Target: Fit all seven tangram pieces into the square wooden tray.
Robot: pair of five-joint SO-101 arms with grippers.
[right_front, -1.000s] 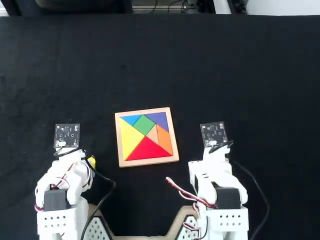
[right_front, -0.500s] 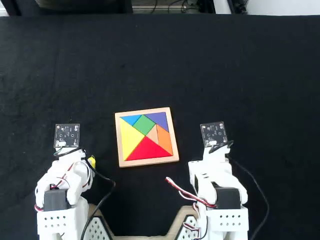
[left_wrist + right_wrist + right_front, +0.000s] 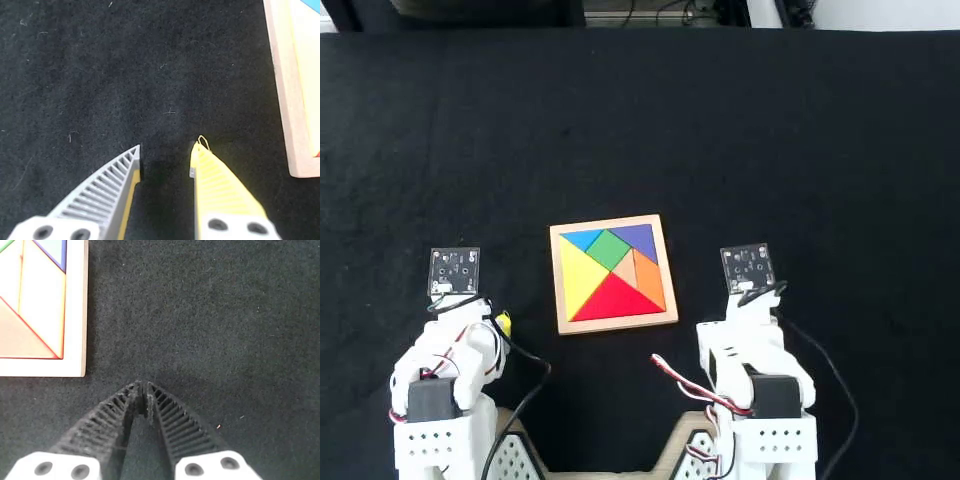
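Tangram pieces fill the square wooden tray on the tabletop. Beside the tray, the left hand is slightly spread and the right hand is pressed together. A stray sweep could knock the tray's rim and unseat pieces.

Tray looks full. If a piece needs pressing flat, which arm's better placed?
Right, probably: the right gripper is shut, a single blunt tip, close beside the wooden tray. The left gripper is open.

Tray on black table
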